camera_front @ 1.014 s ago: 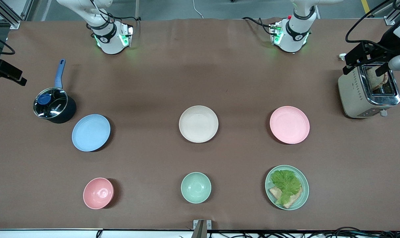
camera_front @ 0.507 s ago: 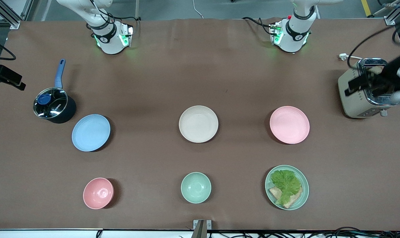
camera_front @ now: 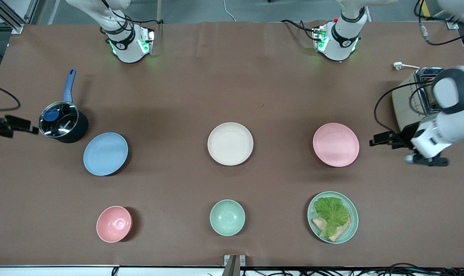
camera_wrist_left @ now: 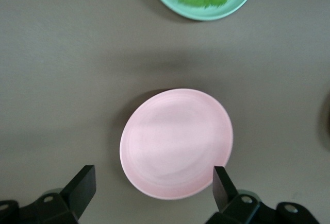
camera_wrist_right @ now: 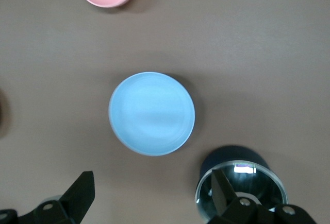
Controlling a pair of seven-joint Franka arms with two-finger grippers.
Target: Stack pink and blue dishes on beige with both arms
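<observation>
Hovering open: left claw [camera_wrist_left: 153, 189] by pink plate [camera_wrist_left: 176, 142].

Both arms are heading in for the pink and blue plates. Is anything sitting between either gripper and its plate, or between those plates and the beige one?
Nothing visible blocks either path. The left gripper, open, hangs beside the pink plate, bare table between them. The right gripper, open, hangs by the saucepan, which stands beside the blue plate. Only bare table lies between both plates and the beige plate.
</observation>
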